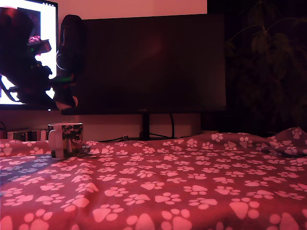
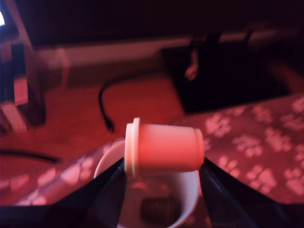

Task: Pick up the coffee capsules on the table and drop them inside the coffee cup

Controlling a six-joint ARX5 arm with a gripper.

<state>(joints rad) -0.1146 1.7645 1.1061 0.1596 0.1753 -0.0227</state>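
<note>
1. Pale cream tapered coffee capsule with a wider flat rim is clamped sideways between the two dark fingers of the gripper; rim points one way, narrow end the other. Gripper is closed on it.
2. In the wrist view the capsule sits directly above the open mouth of the squat coffee cup, whose inside is white.
3. A dark, blurry object lies at the bottom of the cup. Could be the dark red-brown capsule, too blurred to confirm.
4. Exterior view: the cup, dark leafy pattern on pale ground with a thick white handle, stands upright on the desk near the exterior view's left edge, toward the back.
5. The arm and gripper show as a dark silhouette hanging above the cup, clear of its rim. The capsule shows as a pale blur at the fingertips in this view.
6. The desk is draped in reddish cloth printed with pale paw prints; the cloth is bunched up at the exterior view's right edge.
7. Behind the desk: a large dark monitor on a stand, a lit screen at the exterior view's upper left, a dim plant at its right.
8. A black cable lies on the surface behind the cup in the wrist view.
</note>
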